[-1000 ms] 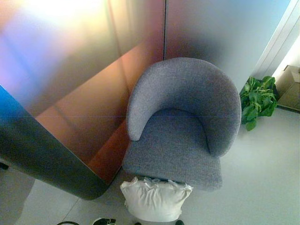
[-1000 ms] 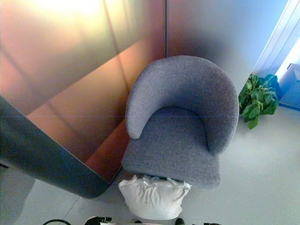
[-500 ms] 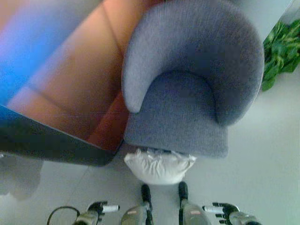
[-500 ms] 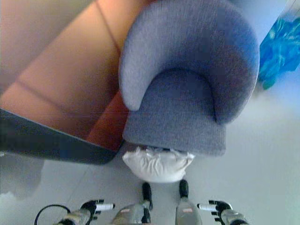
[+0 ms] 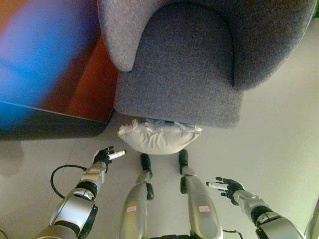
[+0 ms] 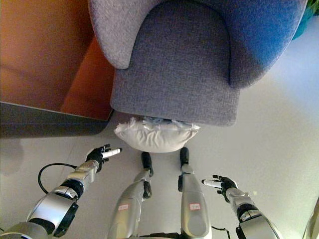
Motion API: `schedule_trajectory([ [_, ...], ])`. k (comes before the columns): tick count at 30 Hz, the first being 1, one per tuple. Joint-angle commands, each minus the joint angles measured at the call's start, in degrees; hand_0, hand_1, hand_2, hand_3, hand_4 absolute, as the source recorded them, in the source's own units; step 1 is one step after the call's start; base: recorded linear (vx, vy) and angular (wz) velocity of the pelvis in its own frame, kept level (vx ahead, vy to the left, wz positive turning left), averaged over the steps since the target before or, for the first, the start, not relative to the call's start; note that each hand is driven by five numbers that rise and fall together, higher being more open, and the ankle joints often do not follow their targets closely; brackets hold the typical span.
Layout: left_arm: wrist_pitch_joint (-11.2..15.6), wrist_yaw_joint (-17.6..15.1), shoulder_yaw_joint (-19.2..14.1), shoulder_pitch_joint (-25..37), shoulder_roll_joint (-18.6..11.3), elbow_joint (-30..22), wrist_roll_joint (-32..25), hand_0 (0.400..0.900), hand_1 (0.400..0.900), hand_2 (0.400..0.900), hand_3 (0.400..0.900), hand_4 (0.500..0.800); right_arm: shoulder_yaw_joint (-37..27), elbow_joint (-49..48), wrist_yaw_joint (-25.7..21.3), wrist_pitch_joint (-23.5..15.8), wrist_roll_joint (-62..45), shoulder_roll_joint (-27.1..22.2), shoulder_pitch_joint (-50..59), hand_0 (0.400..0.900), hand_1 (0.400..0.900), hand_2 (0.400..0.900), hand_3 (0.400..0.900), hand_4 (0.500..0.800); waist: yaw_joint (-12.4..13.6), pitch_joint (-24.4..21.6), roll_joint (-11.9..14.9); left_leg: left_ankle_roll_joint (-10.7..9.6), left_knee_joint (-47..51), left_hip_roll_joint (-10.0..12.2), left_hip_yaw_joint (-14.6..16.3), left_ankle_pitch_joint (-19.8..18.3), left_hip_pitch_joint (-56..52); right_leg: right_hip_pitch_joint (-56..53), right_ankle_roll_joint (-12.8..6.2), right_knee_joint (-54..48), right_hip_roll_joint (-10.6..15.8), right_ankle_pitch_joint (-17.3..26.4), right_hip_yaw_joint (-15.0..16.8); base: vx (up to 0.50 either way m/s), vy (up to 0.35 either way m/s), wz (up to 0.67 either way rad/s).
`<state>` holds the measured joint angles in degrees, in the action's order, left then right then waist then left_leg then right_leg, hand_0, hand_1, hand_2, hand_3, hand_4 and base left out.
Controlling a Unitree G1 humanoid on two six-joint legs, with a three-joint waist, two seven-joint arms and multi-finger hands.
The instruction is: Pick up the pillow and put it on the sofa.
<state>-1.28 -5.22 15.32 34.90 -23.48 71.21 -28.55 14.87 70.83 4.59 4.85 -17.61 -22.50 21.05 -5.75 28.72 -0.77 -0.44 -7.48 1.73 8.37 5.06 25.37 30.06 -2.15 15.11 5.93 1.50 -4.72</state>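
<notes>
**Both hands out and empty, pillow waiting on the floor at the chair's front edge**

The white pillow (image 5: 158,140) lies on the pale floor (image 5: 279,134), pushed up against the front of the grey sofa (image 5: 184,74), which here is a rounded armchair with a curved back. The pillow's upper, gathered edge shows just in front of the seat; the bulging lower side faces the robot and is the side open to a grasp.

The left hand (image 5: 106,156) hangs low at the pillow's left, close to its corner but not touching it, fingers stretched out and relaxed, holding nothing. The right hand (image 5: 227,187) is farther off, lower right and well apart from the pillow, likewise spread and empty. Set out one on each side, they look placed to close in on the pillow from both ends, a sensible way to take something soft and wide.

The pick-up has not begun. The seat is bare, so there is room to set the pillow down once it is lifted clear of the seat's front edge.
</notes>
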Motion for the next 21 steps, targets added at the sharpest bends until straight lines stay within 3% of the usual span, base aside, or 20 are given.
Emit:
schedule_trajectory([
  [1,0.34,-2.07,-2.44,-0.02,-4.2,1.94,-4.83,0.9,0.9,0.9,0.9,0.8,2.59,-1.53,1.28,0.73,-1.54,-4.72,-2.51,0.9,0.9,0.9,0.9,0.8,-2.18,0.54,1.87,-2.68,-13.7,-0.96,1.23,-7.2,8.02,3.89,-1.0,1.57,-1.46,-1.52,0.04,-0.06,0.01,0.02],
  [7,0.01,-2.49,-2.78,4.21,-5.63,2.26,-8.0,0.9,0.9,0.9,0.9,0.8,2.17,-2.24,2.19,-0.19,-2.14,-6.23,-2.08,0.9,0.9,0.9,0.9,0.8,-3.33,1.06,2.11,-3.13,-19.57,0.76,1.17,-8.91,15.11,10.94,-0.49,6.04,-1.88,-2.74,0.16,-0.07,0.011,0.02],
  [21,2.49,-2.24,-1.28,11.81,-10.5,0.92,-12.74,0.9,0.9,0.9,0.9,0.8,1.46,-2.07,3.91,-1.97,-4.87,-8.59,-1.78,0.9,0.9,0.9,0.9,0.8,-3.84,1.07,2.96,-3.8,-25.54,2.43,-0.89,-9.23,28.66,23.26,0.64,13.02,-2.42,-3.93,-0.15,-0.06,-0.031,0.07],
])
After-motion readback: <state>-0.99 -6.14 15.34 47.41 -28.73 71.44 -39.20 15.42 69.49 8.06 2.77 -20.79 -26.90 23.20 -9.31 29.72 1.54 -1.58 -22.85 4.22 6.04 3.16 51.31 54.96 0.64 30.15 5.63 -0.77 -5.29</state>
